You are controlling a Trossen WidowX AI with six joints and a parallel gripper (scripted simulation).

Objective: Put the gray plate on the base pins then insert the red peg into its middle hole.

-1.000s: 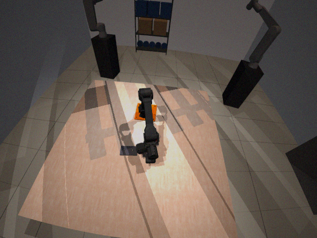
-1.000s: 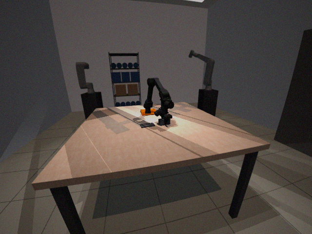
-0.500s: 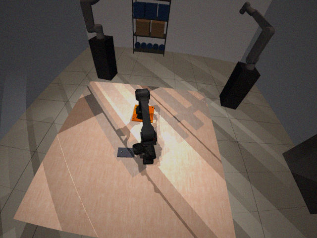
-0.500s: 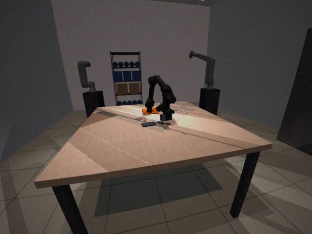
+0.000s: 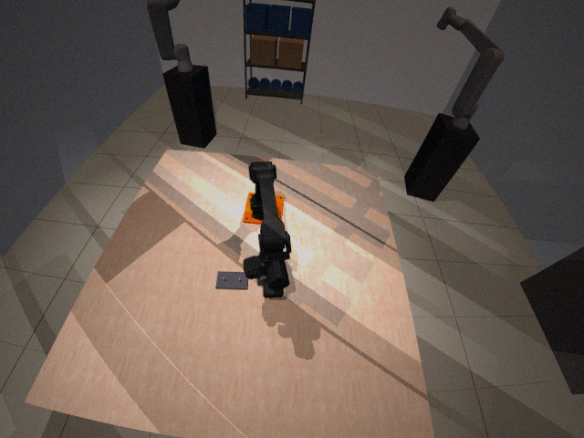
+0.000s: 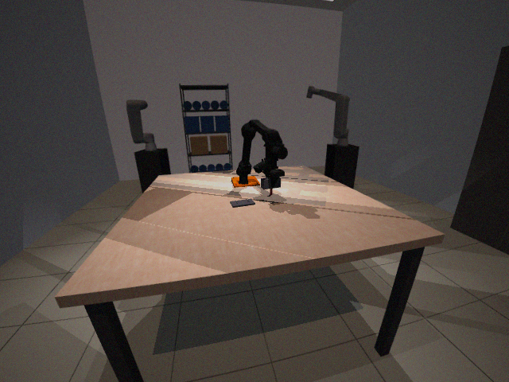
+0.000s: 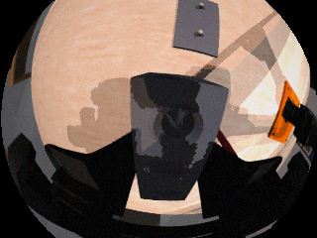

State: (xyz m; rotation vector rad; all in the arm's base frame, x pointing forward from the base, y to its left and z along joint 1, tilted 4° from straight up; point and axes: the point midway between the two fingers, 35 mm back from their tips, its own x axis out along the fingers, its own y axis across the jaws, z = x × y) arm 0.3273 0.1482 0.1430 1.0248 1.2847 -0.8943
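The gray plate [image 6: 265,183] [image 7: 144,119] is clamped between the two fingers of my gripper [image 5: 271,285] [image 6: 272,179] [image 7: 168,132] and hangs above the table. The gray base [image 5: 232,285] [image 6: 242,203] [image 7: 190,40] lies flat on the table with two small pins pointing up. It is to the left of my gripper in the top and exterior views and ahead of the held plate in the wrist view. The red peg [image 6: 270,192] [image 7: 226,143] shows just below the plate in the exterior view. In the wrist view it is partly hidden by the right finger.
The orange mounting plate [image 5: 247,214] [image 6: 254,181] [image 7: 280,131] of my arm lies behind the base. Two gray arms on black pedestals [image 5: 191,106] [image 6: 343,164] and a shelf rack [image 5: 276,62] [image 6: 207,132] stand beyond the table. Patchy shadows cross the wooden tabletop [image 5: 188,339] [image 6: 205,238].
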